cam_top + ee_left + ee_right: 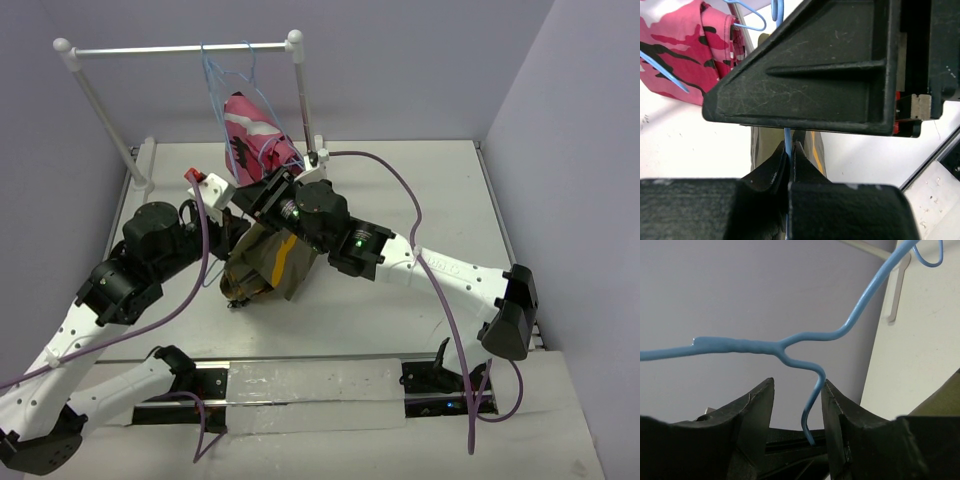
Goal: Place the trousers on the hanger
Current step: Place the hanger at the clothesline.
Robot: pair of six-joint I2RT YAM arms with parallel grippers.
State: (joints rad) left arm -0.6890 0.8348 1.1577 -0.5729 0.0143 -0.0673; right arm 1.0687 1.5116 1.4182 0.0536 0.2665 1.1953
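**Top view:** trousers (265, 268) hanging at frame centre above table (420, 190). Upper end tucked under wrists of left arm (150, 240) and right arm (335, 220), which meet there. White rail stand (180, 47) across top of frame. Pink camo garment (250, 130) and a few spare blue hangers (215, 75) hung from it, upper centre.

**Left wrist view:** left gripper (789, 152) clenched on hanger (787, 136). Thin blue wire pinched btwn fingertips at lower centre, going up behind large black housing (830, 75) that fills mid frame. Olive cloth of trousers just behind fingertips. Pink garment upper left.

**Right wrist view:** right gripper (798, 382) released, jaws apart. Hanger wire end drops into the gap, close against finger on right of frame, clear of finger on left. Can't tell if it touches. Twisted neck of hanger mid-left, stem rising to upper right. Bit of olive cloth at lower right edge.
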